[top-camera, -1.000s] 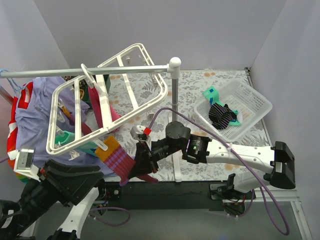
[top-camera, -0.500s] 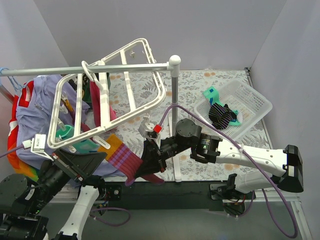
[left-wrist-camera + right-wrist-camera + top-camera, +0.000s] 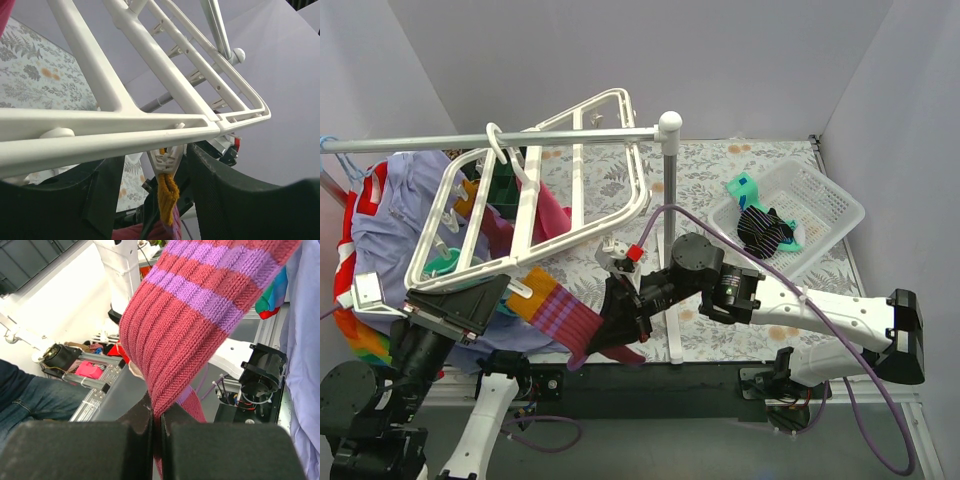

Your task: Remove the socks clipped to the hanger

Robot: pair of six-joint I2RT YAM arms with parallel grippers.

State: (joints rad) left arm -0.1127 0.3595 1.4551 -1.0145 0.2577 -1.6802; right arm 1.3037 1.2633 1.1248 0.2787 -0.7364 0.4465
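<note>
— What has the right gripper [image 3: 156, 426] got?
— Its jaws are pinched tight on one knitted sock banded orange, magenta and purple [image 3: 200, 305], gripped near its lower end. The sock's orange top sits in one small white clip [image 3: 167, 161] at the near edge of the big white plastic drying hanger [image 3: 100, 131].
— And the left gripper [image 3: 150, 195]?
— Jaws well apart, just under that near bar, one finger on either side of the clip. It's holding nothing that I can see.
— Other socks?
— On the hanger I count two socks under the crossbars, one magenta-pink and one dark red with an orange cuff, and some teal-green fabric [image 3: 445, 265] at its left edge. The one hanger hooks over one grey metal rail [image 3: 570, 137]. Two more socks lie in the one white mesh basket [image 3: 835, 205] at the bench's [image 3: 720, 165] far right corner: one teal-green sock [image 3: 744, 188] and one black sock with thin stripes [image 3: 765, 230].
</note>
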